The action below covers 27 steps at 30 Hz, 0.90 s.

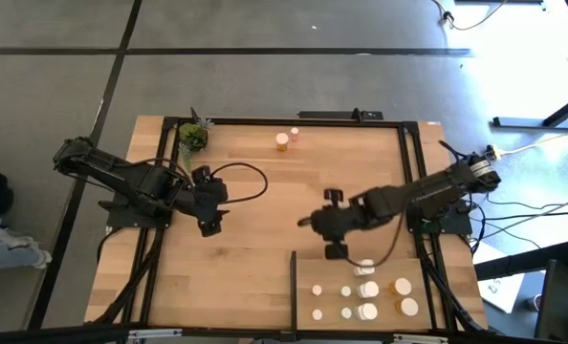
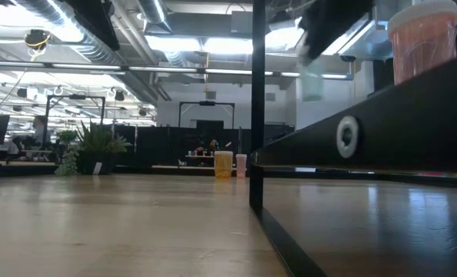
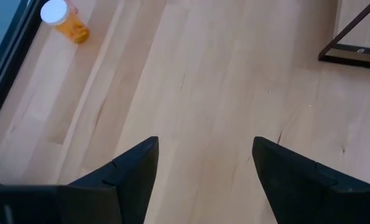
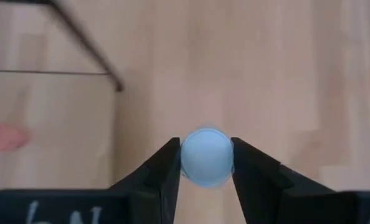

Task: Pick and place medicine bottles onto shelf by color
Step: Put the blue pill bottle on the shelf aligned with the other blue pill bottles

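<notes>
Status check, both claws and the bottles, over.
Right claw shut on white-capped bottle, above the table. Left claw open, empty. Two bottles at far edge. Nothing blocking.

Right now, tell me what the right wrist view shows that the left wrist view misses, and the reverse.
Only the right wrist view: the right tool shut on a white-capped bottle, seen cap-on.
Only the left wrist view: the left tool open and empty, and an orange bottle standing near the table edge.
Both: the bare wooden tabletop and part of the shelf's black frame.

Potted plant at table corner
</notes>
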Motion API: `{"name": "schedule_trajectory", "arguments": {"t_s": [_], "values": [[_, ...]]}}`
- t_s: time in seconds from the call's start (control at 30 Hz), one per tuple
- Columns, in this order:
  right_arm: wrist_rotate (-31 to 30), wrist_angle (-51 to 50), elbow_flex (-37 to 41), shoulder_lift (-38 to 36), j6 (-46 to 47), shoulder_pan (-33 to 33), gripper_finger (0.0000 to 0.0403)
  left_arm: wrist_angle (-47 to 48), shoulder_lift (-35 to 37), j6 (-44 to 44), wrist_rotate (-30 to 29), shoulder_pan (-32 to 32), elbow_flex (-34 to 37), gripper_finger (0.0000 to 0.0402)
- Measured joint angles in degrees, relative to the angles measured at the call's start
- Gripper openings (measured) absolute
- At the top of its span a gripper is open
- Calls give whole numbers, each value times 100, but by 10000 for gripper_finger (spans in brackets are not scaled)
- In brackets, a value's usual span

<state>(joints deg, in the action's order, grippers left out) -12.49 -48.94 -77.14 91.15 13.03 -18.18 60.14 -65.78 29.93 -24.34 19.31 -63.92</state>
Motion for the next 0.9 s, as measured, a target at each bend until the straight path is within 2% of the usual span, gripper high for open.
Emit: {"name": "schedule_trajectory", "arguments": {"t_s": [0.2,0.4,0.53,0.63,0.77,0.9], "values": [[-7,-194,0,0,834,-771,130,-194,0,-3,2,0,0,253],[-489,-786,0,-11,2126,-1415,130,-247,0,-5,2,0,0,253],[-806,-753,49,-17,2828,-1766,130,-300,0,-31,3,0,0,253],[-880,-762,196,-17,3420,-1914,130,-451,0,-471,122,61,0,253],[-879,-682,428,-17,4030,-2063,130,-941,0,-1022,572,134,0,253],[-860,-487,598,-17,4379,-2197,130,-1374,0,-1427,743,218,-1,253]]}}
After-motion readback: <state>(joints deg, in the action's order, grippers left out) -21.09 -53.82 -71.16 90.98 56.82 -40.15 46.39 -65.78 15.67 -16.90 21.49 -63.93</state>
